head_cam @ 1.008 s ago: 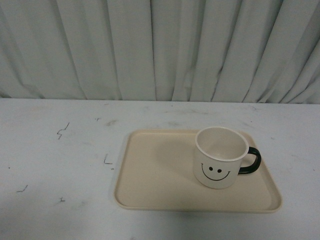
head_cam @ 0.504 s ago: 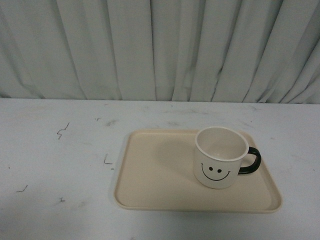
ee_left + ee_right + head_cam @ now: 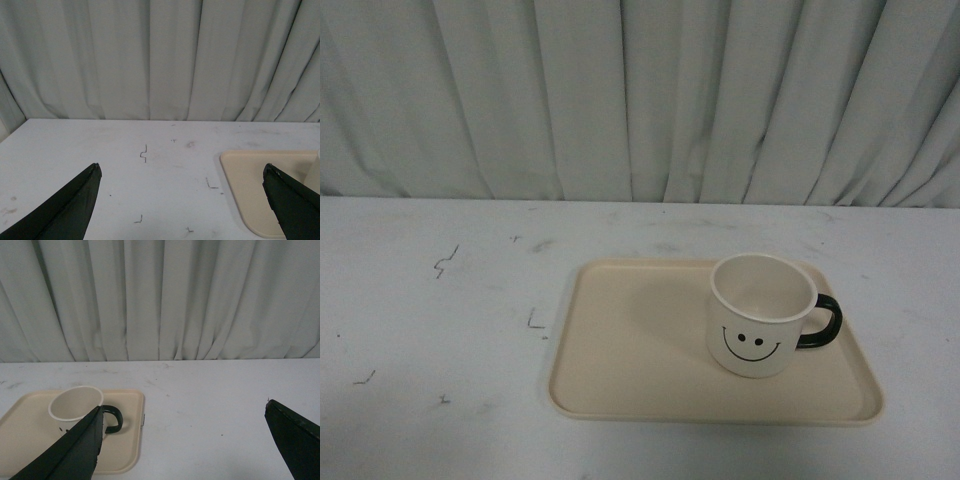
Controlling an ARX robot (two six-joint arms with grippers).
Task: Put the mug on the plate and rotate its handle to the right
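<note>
The mug (image 3: 761, 316) stands upright on the plate (image 3: 630, 360), in the plate's right half and nearer its near edge, with the smiley face turned toward the front camera. Its handle (image 3: 823, 322) sticks out to the right, over the plate's right part and just inside the rim. The plate lies flat on the white desk (image 3: 430, 340), to the right of the desk's middle, and a pleated pale curtain (image 3: 640, 100) hangs behind the desk's far edge. No arm shows in the front view. In the left wrist view the left tool (image 3: 182, 185) is spread wide, its 2 dark fingers well apart with nothing between them but bare desk; a corner of the plate (image 3: 250, 185) sits near 1 finger. In the right wrist view the right tool (image 3: 182, 422) is likewise spread wide and grips nothing; the mug (image 3: 75, 405) and its handle (image 3: 114, 417) appear just behind 1 finger, clear of the gap between the 2.
</note>
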